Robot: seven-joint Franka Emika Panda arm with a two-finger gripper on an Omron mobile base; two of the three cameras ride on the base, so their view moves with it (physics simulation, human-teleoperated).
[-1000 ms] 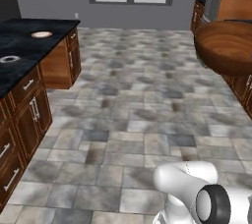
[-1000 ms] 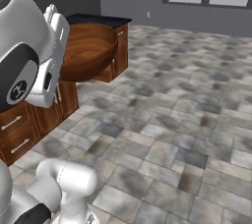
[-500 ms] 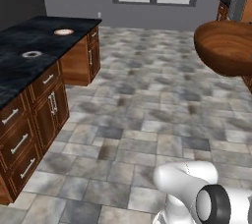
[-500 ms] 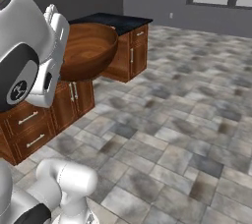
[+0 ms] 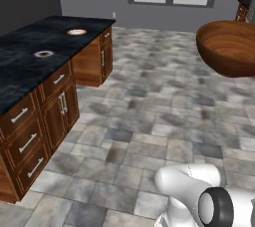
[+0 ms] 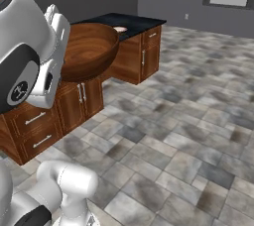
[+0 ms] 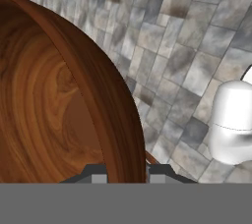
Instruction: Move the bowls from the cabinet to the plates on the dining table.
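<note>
The gripper (image 7: 127,171) pinches the rim of the dark brown wooden bowl (image 7: 59,100), carried high over the stone-tile floor (image 5: 164,106); that thin edge hold could slip during base turns, dropping it.

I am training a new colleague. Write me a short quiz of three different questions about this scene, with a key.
1. True or false: the gripper is shut on the rim of the brown bowl.
2. The two plates lie on: A) the floor B) the black table C) a shelf
3. Fill in: in the left base view, the carried bowl hangs over the tiled ____.

Key: 1 true; 2 B; 3 floor
</note>
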